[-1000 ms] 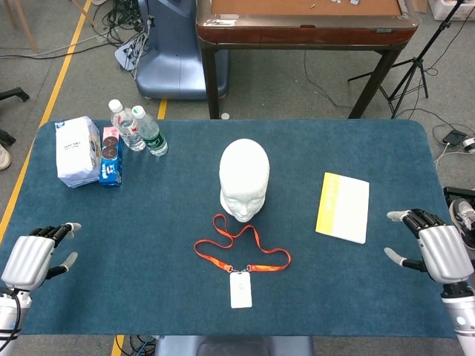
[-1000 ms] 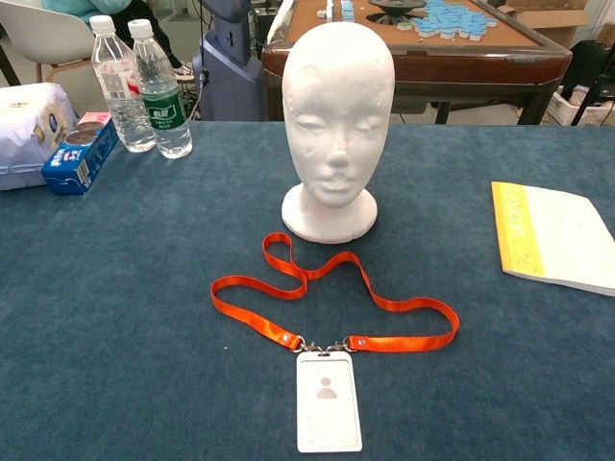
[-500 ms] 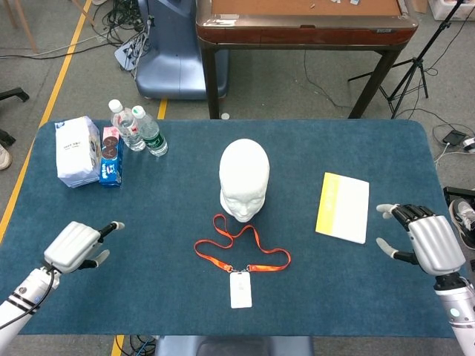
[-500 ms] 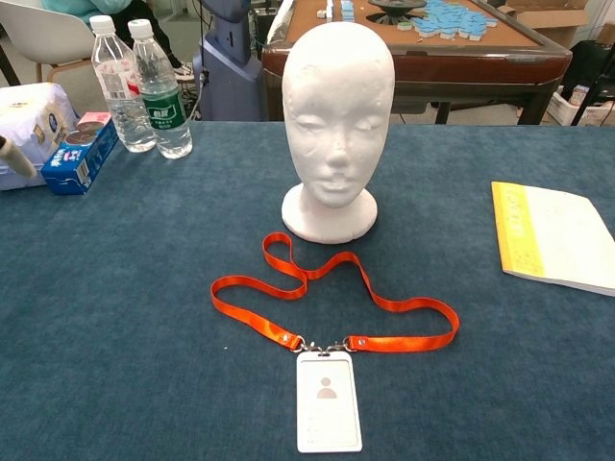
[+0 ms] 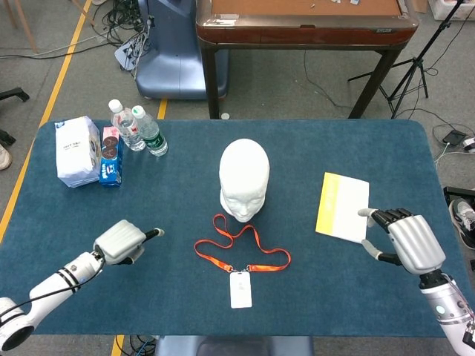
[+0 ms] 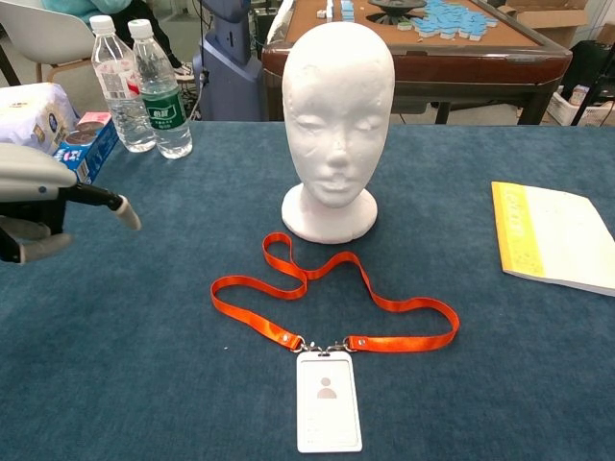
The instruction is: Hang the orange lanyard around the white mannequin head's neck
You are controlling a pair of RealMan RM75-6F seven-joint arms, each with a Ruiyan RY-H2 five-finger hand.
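The white mannequin head (image 5: 243, 180) (image 6: 335, 125) stands upright mid-table, facing me. In front of its base the orange lanyard (image 5: 241, 248) (image 6: 327, 303) lies flat in a loose loop, with a white badge holder (image 5: 240, 289) (image 6: 328, 400) clipped at its near end. My left hand (image 5: 125, 241) (image 6: 43, 197) hovers left of the lanyard, fingers curled in except one pointing toward it, holding nothing. My right hand (image 5: 401, 239) is open at the right, just beside the near corner of a booklet, and does not show in the chest view.
A yellow-and-white booklet (image 5: 343, 207) (image 6: 555, 236) lies right of the head. At the back left stand two water bottles (image 5: 139, 128) (image 6: 142, 86), a blue snack box (image 5: 110, 166) and a white tissue pack (image 5: 77, 150). A wooden table (image 5: 304, 26) is beyond.
My left hand has swept in from the table's left edge toward the lanyard and entered the chest view. My right hand has drifted left, up to the booklet. The lanyard has not moved.
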